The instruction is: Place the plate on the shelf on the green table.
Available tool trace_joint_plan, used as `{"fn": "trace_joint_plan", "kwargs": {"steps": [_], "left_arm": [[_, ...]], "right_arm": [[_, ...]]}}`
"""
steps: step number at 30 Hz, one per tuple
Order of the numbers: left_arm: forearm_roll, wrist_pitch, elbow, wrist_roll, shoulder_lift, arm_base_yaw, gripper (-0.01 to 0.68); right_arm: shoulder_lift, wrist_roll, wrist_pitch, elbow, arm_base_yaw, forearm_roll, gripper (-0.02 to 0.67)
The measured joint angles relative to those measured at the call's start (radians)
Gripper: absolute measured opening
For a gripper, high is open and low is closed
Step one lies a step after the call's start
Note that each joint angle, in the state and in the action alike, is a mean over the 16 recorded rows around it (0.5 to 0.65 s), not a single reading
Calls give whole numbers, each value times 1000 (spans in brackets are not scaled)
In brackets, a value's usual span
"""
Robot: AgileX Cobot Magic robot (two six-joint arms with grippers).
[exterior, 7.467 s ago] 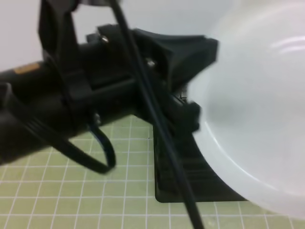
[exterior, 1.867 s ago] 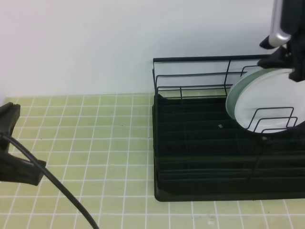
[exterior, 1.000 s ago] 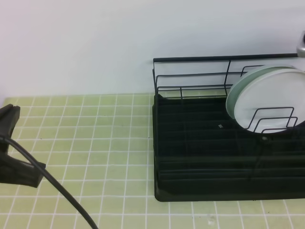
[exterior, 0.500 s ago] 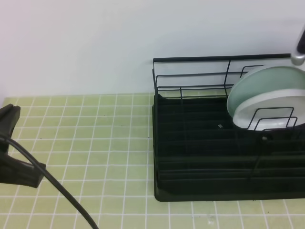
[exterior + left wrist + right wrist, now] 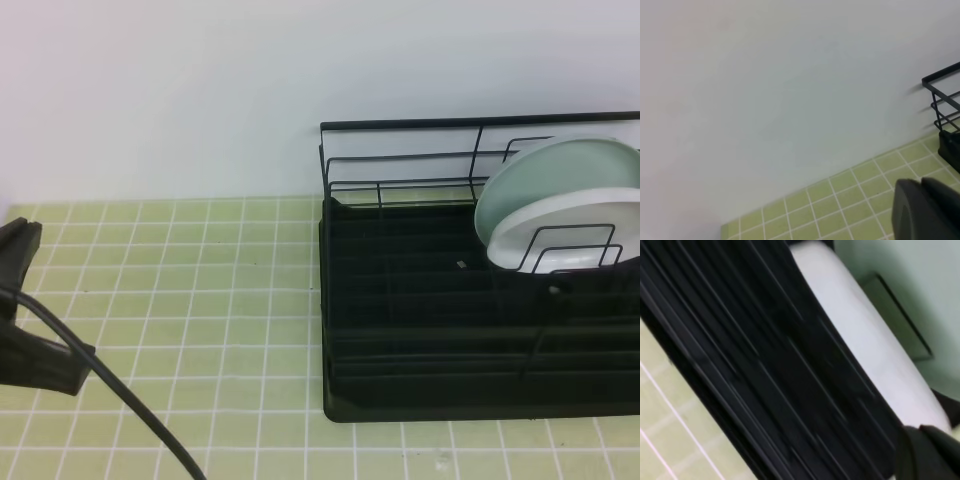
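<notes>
The white plate [image 5: 560, 235] leans tilted in the right part of the black wire shelf [image 5: 420, 320], held behind a low wire divider. In the right wrist view its rim [image 5: 865, 350] crosses the ribbed tray. My right gripper [image 5: 927, 452] is shut and empty, close to the plate's edge; it is out of the exterior view. At the far left my left gripper [image 5: 30, 340] hangs over the green table [image 5: 200, 280]; in its wrist view the fingertips [image 5: 925, 207] are together, holding nothing.
A pale mint plate [image 5: 565, 170] stands behind the white one against the rack's high back rail [image 5: 450, 124]. A black cable [image 5: 130, 415] trails from the left arm across the tiles. A plain white wall [image 5: 200, 90] closes the back.
The white plate has tipped and settled lower in the rack, uncovering the mint plate behind it. The right gripper has left the top right corner of the exterior view. The left arm is still.
</notes>
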Motion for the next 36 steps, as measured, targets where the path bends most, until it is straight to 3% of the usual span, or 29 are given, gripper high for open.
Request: {"fn": "trace_joint_plan", "kwargs": {"steps": [8,19,36], "left_arm": [[0,2,0,0,0,0,-1],[5,4,0,9,0,0,-1],[11,5,0,18,0,0,-1]], "right_arm": [[-1,86,100,9,17,84,-3],[15,236,82,46,91,19,-3],[44,263,-222,68,119,0,-3]]}}
